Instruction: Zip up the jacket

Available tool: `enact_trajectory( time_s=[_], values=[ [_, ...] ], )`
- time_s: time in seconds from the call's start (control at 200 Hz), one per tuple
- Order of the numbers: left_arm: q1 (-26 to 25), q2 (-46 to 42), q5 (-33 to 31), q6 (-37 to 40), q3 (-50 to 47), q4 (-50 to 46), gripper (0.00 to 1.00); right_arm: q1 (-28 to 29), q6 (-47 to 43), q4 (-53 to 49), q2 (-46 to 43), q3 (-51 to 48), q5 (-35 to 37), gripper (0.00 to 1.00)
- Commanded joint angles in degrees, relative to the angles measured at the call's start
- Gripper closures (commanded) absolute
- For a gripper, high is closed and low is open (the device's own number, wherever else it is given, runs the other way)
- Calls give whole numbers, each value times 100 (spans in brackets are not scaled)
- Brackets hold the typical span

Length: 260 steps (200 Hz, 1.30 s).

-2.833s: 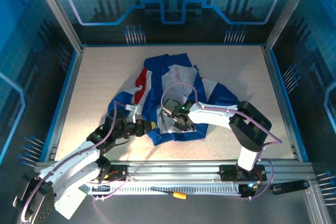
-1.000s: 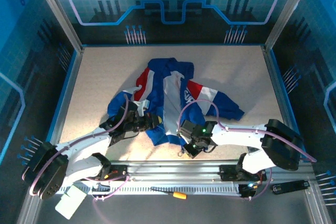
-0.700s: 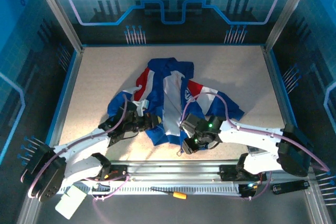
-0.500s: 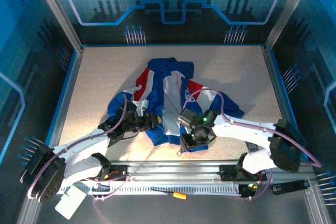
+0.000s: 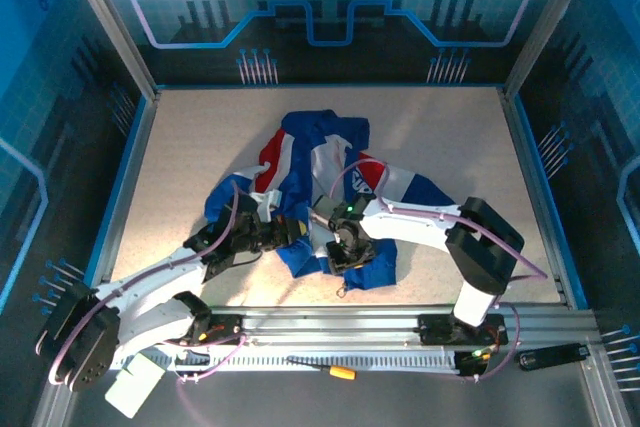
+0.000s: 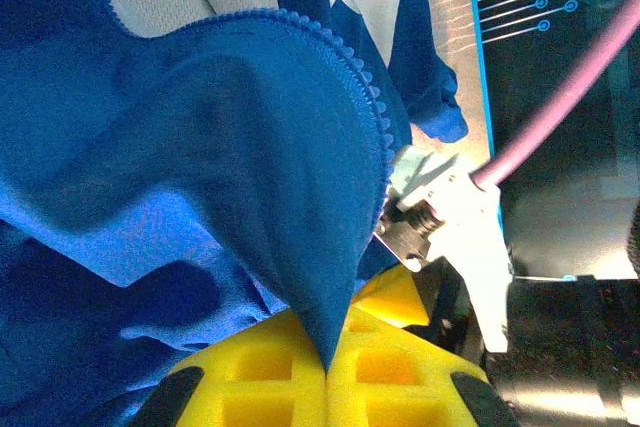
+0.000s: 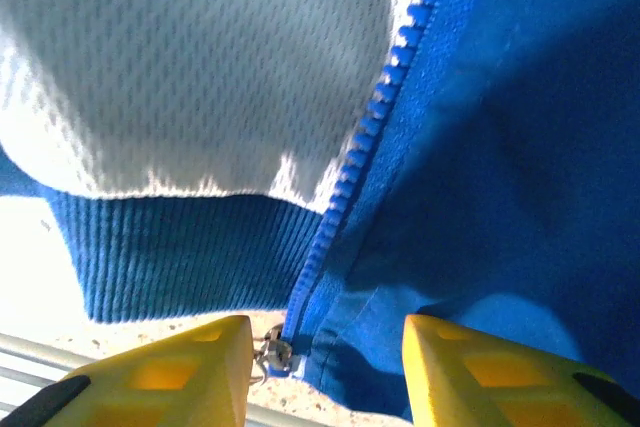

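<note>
The small royal-blue soft fabric jacket (image 5: 320, 172) with red and white bands lies open and rumpled mid-way across the speckled beige table (image 5: 190, 147), white lining up. From above, the left gripper (image 5: 287, 235) and right gripper (image 5: 338, 245) sit close together at its near hem, but their fingers cannot be read there. The left wrist view shows the yellow pads (image 6: 270, 377) pinched on a peaked fold of blue cloth edged with zipper teeth (image 6: 365, 92). The right wrist view shows the yellow fingers (image 7: 200, 362) spread, astride the zipper's bottom end, with a small metal slider (image 7: 272, 352) beside the ribbed hem (image 7: 170, 257)
</note>
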Motion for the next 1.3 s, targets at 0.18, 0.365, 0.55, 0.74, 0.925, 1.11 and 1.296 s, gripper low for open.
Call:
enact_trajectory(
  time_s=[0.18, 0.365, 0.55, 0.74, 0.925, 1.11, 1.296],
  values=[
    [-45, -199, -70, 204, -132, -124, 100, -208, -17, 159, 546, 65, 128, 56],
    [-43, -190, -18, 226, -132, -128, 100, -216, 10, 427, 719, 0, -35, 56],
    [-44, -250, 15, 235, -129, -156, 100, -220, 36, 464, 241, -167, 136, 82],
    [-45, -360, -26, 287, -86, -298, 100, -229, 89, 458, -433, -401, 251, 85],
    [-45, -333, -61, 358, -3, -391, 100, -233, 43, 646, -775, -700, 159, 85],
    [-45, -303, -27, 358, 32, -400, 100, -244, -6, 986, -1019, -922, -87, 82],
    [-40, -322, -44, 363, 46, -427, 100, -350, -81, 1135, -1041, -1194, -135, 85]
  ],
)
